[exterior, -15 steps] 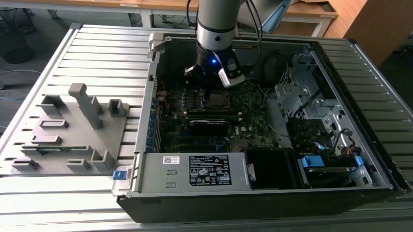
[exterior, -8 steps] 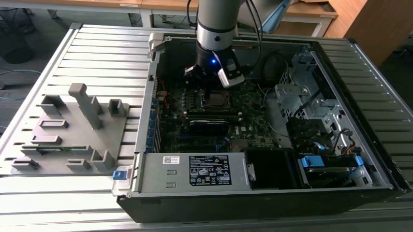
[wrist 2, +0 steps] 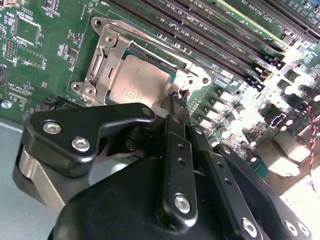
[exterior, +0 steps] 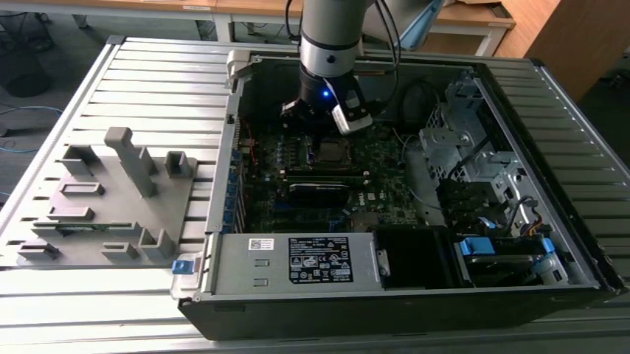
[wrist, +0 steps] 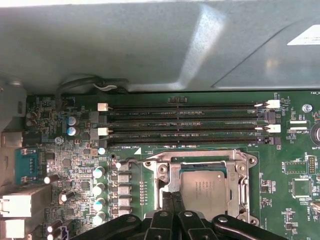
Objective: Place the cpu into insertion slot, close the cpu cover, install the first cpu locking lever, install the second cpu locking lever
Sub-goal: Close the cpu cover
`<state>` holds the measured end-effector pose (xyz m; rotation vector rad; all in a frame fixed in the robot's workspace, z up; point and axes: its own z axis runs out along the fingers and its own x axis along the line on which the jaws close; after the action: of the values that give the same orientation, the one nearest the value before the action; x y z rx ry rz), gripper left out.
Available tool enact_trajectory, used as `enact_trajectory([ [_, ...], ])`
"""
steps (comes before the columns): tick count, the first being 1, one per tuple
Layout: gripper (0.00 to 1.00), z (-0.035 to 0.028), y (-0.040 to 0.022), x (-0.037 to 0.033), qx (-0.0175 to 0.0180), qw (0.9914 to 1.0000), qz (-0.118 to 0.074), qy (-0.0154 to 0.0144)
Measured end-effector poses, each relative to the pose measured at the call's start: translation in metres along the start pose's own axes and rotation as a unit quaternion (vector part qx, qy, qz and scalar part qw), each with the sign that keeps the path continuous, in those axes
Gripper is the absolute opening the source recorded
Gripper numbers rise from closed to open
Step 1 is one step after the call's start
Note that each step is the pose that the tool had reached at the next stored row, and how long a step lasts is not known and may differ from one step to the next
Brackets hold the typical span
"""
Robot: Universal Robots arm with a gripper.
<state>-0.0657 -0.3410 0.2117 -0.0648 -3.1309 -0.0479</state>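
Grey square cpu within silver cpu cover; black tool, tips together, alongside

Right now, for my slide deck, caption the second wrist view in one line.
Shut gripper at the edge of the cpu cover, which lies down around the seated cpu.

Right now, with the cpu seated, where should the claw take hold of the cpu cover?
Probably grip the cpu cover by its thin rim on the side nearest the claw, coming from above. It lies flat as a frame around the cpu, so only the outer edge offers a pinch; the cut-out centre exposes the cpu.
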Motion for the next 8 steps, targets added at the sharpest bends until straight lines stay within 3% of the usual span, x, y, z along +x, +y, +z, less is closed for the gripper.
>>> enact_trajectory([
  [8,0.11,0.001,-0.0001,0.0001,0.0001,1.0,0.0,0.0001],
])
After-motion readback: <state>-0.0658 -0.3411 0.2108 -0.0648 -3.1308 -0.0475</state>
